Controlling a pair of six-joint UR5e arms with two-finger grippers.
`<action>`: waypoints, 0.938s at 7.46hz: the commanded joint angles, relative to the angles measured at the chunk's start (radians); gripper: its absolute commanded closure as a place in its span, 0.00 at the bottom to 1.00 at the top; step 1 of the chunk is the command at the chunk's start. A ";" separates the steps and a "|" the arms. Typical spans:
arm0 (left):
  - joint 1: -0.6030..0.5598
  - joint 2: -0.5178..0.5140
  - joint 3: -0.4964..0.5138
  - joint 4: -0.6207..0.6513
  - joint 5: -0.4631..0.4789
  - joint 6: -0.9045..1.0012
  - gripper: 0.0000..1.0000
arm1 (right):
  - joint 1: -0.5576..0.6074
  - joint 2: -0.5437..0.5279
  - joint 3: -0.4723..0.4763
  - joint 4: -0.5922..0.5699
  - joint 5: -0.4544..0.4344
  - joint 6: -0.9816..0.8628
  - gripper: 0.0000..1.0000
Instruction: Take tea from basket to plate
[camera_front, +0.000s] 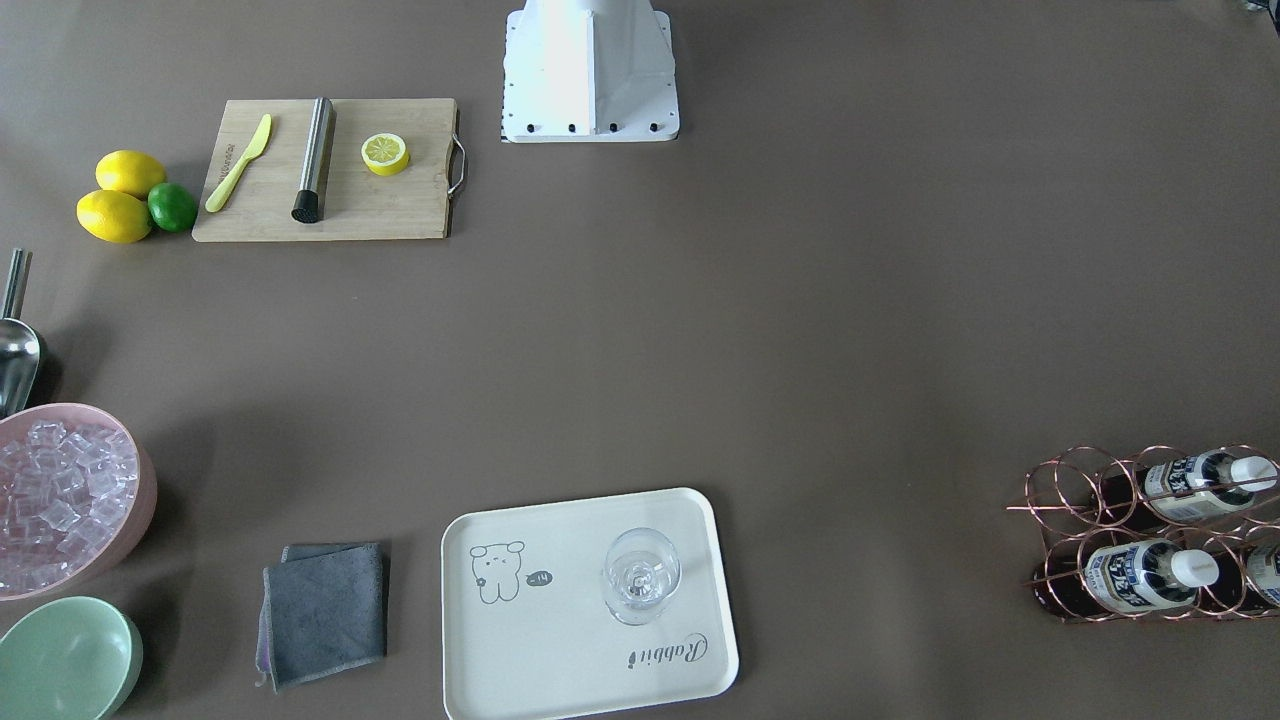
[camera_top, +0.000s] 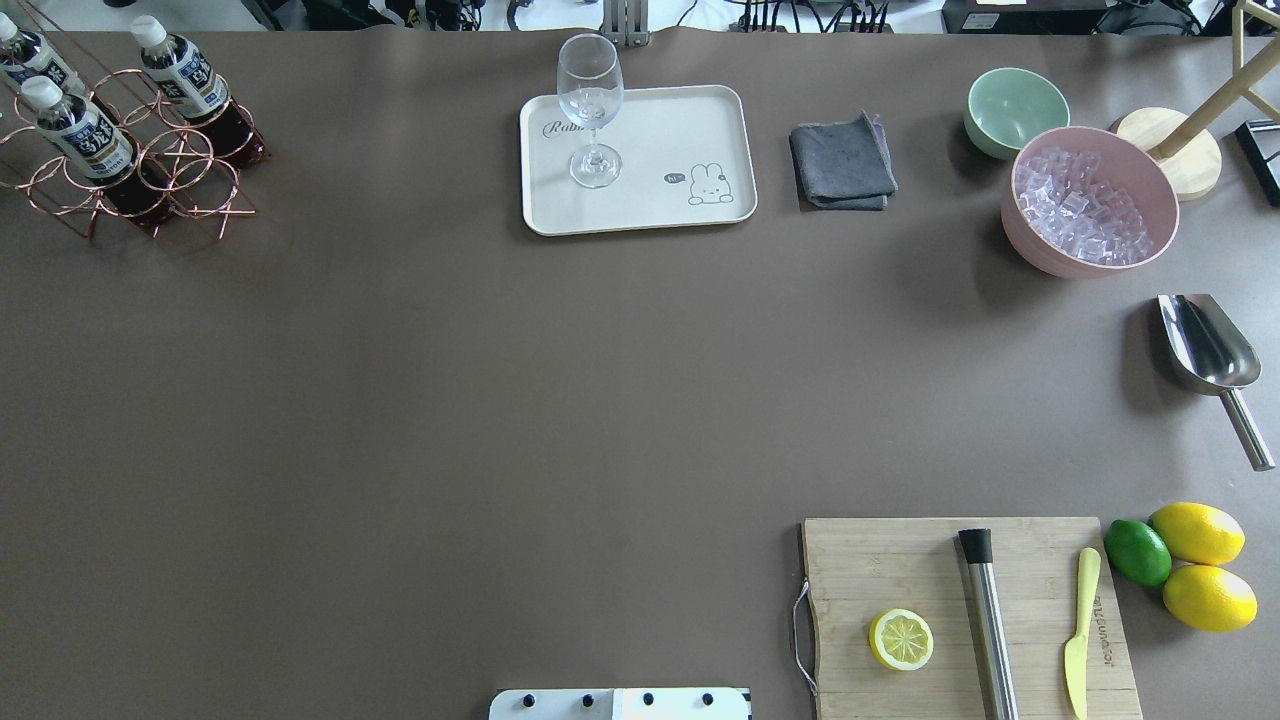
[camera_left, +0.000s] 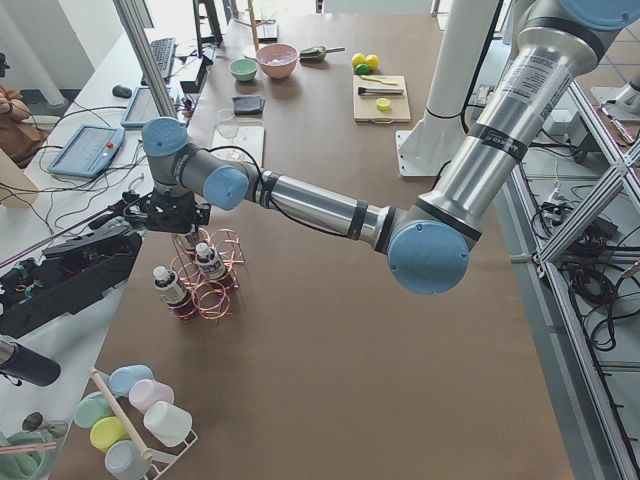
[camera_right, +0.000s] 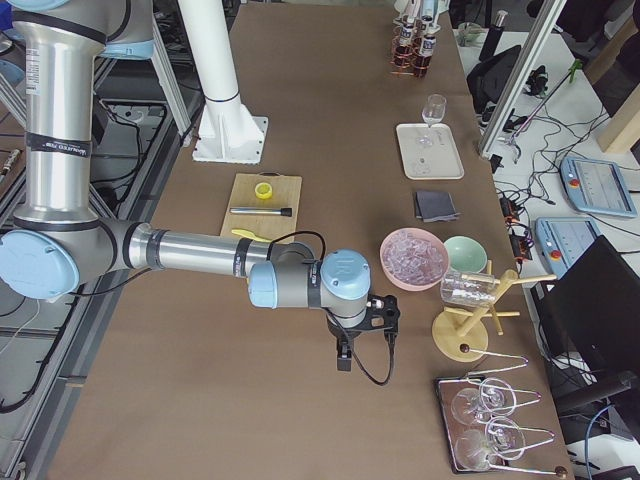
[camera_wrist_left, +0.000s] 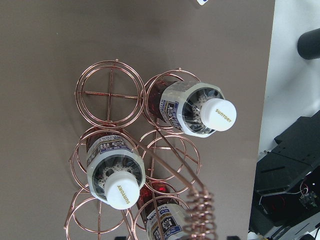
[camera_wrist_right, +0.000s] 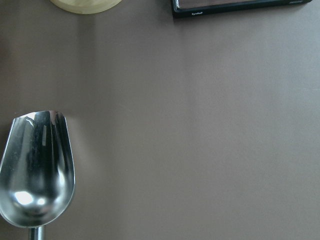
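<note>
Copper wire basket (camera_top: 205, 185) sits at the far left corner of the brown tabletop (camera_top: 500, 400). You have three bottles of tea (camera_top: 78, 130) standing in its rings: dark liquid, white caps, leaning. The labels look alike from these views, so you cannot tell one from another. From the left wrist, one ring beside the bottles shows bare wire.

Your left arm reaches out over the basket. The left fingers (camera_left: 168, 215) hang just above the caps. They are still well apart, and closing.

Further right, at the far edge, lies the cream plate (camera_top: 700, 120). No tea is on it. A clear wine glass (camera_top: 590, 100) stands upright on its left half.

Next come a folded grey cloth (camera_top: 843, 162) and a green bowl (camera_top: 1015, 108). A pink bowl (camera_top: 1050, 255) of ice (camera_top: 1075, 210) touches the green one. A steel scoop (camera_top: 1205, 345) lies nearer the robot.

Near right:
- Wooden board (camera_top: 870, 560), carrying a lemon half (camera_top: 901, 639), a steel rod (camera_top: 990, 625) and a yellow knife (camera_top: 1078, 640).
- Just beside it, a lime (camera_top: 1137, 552) and two lemons (camera_top: 1197, 532).

Your right arm hangs low over the tabletop, with the scoop in its wrist view. The right fingers (camera_right: 343, 358) point down, and you cannot tell their spread.
</note>
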 joint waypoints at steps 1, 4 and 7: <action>-0.005 0.002 -0.019 0.005 0.004 -0.007 0.89 | 0.000 0.000 -0.001 0.000 0.001 0.000 0.01; -0.010 0.024 -0.129 0.065 0.017 -0.033 1.00 | 0.000 0.000 -0.001 0.000 -0.003 0.000 0.01; 0.131 0.018 -0.537 0.408 0.185 -0.204 1.00 | 0.000 0.000 -0.001 0.000 -0.007 0.000 0.01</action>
